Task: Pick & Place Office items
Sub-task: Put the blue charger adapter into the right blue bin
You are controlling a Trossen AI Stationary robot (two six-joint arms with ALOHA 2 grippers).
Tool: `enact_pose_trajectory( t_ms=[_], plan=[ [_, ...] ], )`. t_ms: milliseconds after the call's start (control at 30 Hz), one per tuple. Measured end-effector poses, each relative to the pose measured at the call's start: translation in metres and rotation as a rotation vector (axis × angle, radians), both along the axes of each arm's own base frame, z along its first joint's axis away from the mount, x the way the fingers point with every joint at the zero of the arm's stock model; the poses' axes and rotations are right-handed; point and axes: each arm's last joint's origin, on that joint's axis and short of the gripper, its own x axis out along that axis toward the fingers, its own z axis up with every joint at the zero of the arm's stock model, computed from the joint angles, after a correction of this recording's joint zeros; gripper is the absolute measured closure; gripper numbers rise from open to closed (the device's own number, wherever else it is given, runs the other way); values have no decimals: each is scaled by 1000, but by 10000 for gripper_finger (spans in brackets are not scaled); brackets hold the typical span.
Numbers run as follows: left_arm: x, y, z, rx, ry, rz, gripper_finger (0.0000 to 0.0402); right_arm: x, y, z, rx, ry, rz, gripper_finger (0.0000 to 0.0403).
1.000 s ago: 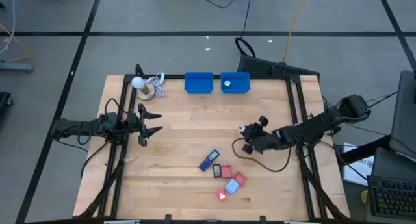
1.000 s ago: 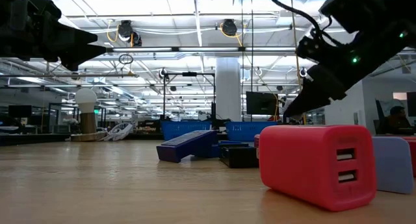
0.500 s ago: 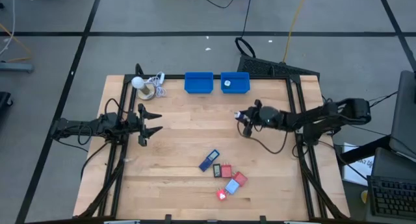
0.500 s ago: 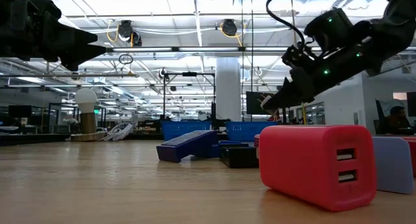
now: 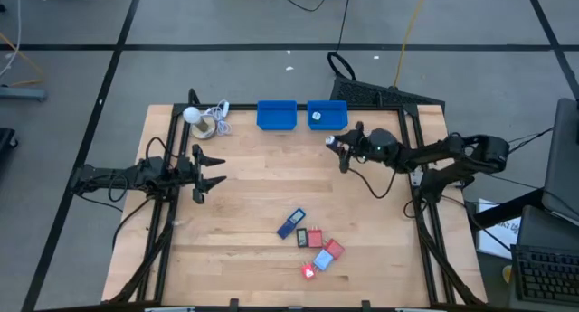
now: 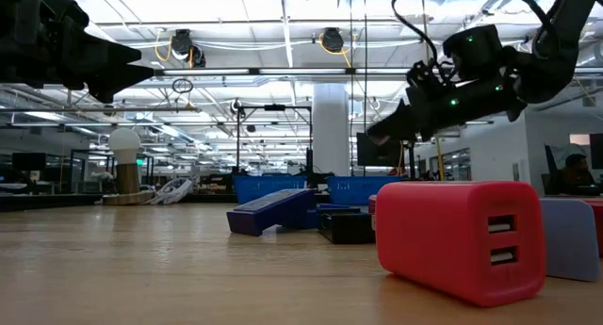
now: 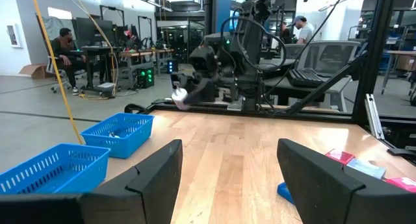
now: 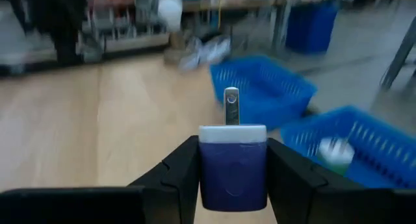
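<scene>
My right gripper (image 5: 336,143) is above the table, just near of the right blue bin (image 5: 327,115). It is shut on a small dark blue piece with a white band and a metal tongue (image 8: 232,165). My left gripper (image 5: 217,169) is open and empty at the table's left. The other office items lie flat on the table near its front: a dark blue rectangle, a small black rectangle, red blocks (image 5: 315,238), and a light blue block (image 5: 322,260). A green-white bit (image 5: 317,116) lies in the right bin. My right gripper pinches the dark blue piece by its two opposite sides (image 8: 208,175) between the two fingers. The white band and metal tongue (image 8: 231,106) stick out past the fingertips. The fingers come roughly level from the table's right. The piece is lifted clear of the table.
Two blue bins (image 5: 277,115) stand side by side at the far edge. A white ball with a coiled cord (image 5: 204,119) lies at the far left corner. A red block (image 6: 462,238) stands close in the low view. People sit at desks beyond the table.
My right gripper has moved from the middle right of the table toward the far edge and the right blue bin. It has stayed shut on the dark blue piece, which is clear of the table. It has turned as it went.
</scene>
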Motion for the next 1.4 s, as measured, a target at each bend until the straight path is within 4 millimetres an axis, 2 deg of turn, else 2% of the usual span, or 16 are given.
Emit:
enact_pose_trajectory(
  t_ms=[200, 400, 600, 867, 1000, 1167, 1400],
  plan=[
    [0, 0, 0, 1, 0, 0, 146, 2, -17, 2, -23, -89, -148, 272],
    [0, 0, 0, 1, 0, 0, 146, 18, -38, 6, 5, -13, -193, 272],
    [0, 0, 0, 1, 0, 0, 146, 32, -71, 26, -7, 93, -252, 272],
    [0, 0, 0, 0, 0, 0, 146, 23, -116, 43, -11, 93, -361, 272],
    [0, 0, 0, 0, 0, 0, 146, 27, -137, 34, 35, 98, -282, 272],
    [0, 0, 0, 0, 0, 0, 146, 38, -159, 18, 33, 143, -270, 272],
    [0, 0, 0, -1, 0, 0, 146, 50, -168, 1, 79, 153, -213, 273]
  ],
)
